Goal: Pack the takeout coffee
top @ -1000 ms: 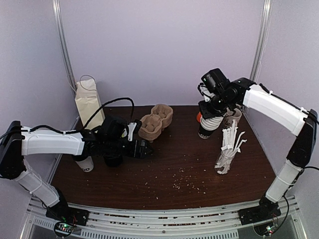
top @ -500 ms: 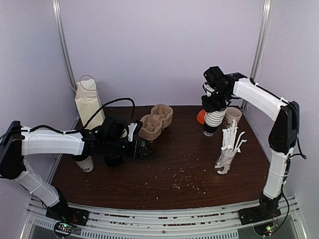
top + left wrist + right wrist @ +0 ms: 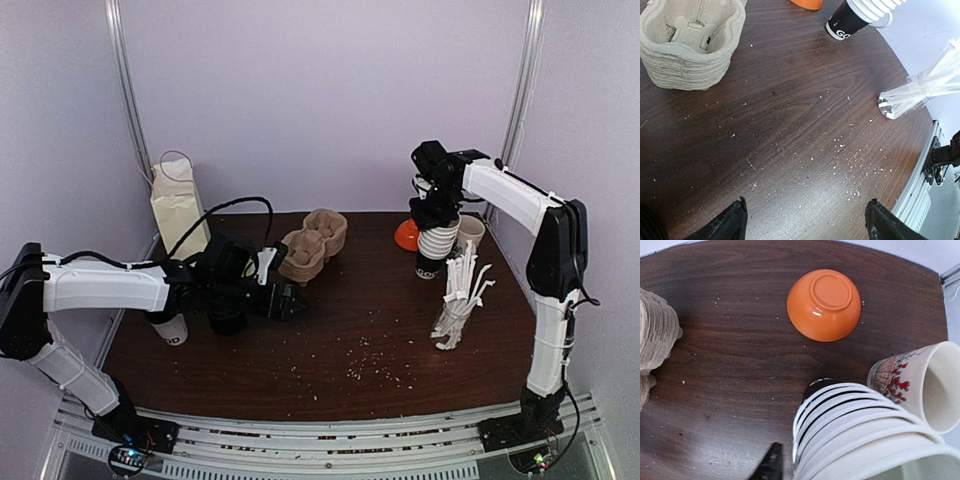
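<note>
White paper with black print near its base, the takeout coffee (image 3: pixel 172 330) is being left standing at the left side of the table (image 3: pixel 340 345). It is half hidden under the left arm and its lid is not being shown. Nothing is being gripped by the left claw (image 3: pixel 807 222): its fingers are being held wide apart over bare wood, near the pulp carrier stack (image 3: pixel 690 45). The right claw (image 3: pixel 437 213) is being held at the top of the lidless cup stack (image 3: pixel 436 245); whether it is clamped there cannot be told. Packing is judged not yet begun. Next, the coffee is needing to be grasped upright and carried to a carrier or the paper bag (image 3: pixel 178 205). The dark wood is being speckled by pale crumbs, and it is being closed in by lilac walls.
</note>
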